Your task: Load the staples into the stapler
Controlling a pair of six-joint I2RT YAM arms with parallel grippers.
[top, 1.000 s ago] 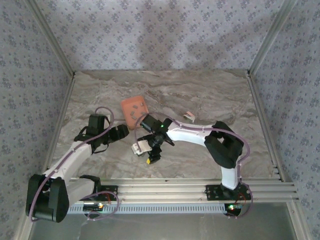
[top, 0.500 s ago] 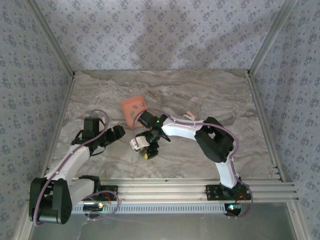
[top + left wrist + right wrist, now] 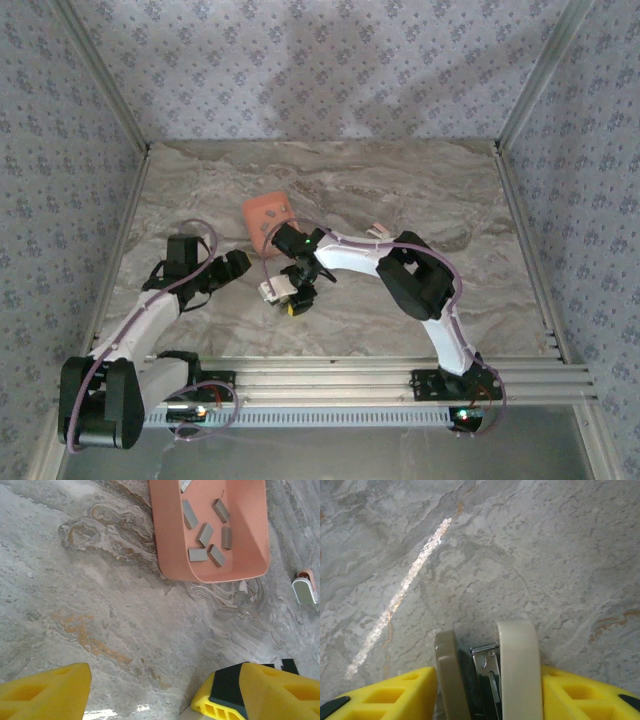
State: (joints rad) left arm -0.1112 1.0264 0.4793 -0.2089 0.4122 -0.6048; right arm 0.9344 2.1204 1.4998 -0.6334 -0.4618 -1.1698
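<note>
Wallpapered walls (image 3: 330,70) close 3 sides of the grey marbled table (image 3: 450,190), and aluminium rails (image 3: 350,375) run along its near edge. The salmon tray (image 3: 262,215) sits left of centre with the staples (image 3: 205,534) loose inside. Just nearside of it, my right gripper (image 3: 487,705) clamps the stapler (image 3: 517,665), a finger pressed on each outer face. Its long axis runs straight out between my fingers, along the table, and its 2 halves are splayed with the metal channel between them. My left gripper (image 3: 145,695) hangs wide apart, holding nothing. Since 1 second ago my right fingers have closed in and come down around the stapler.
</note>
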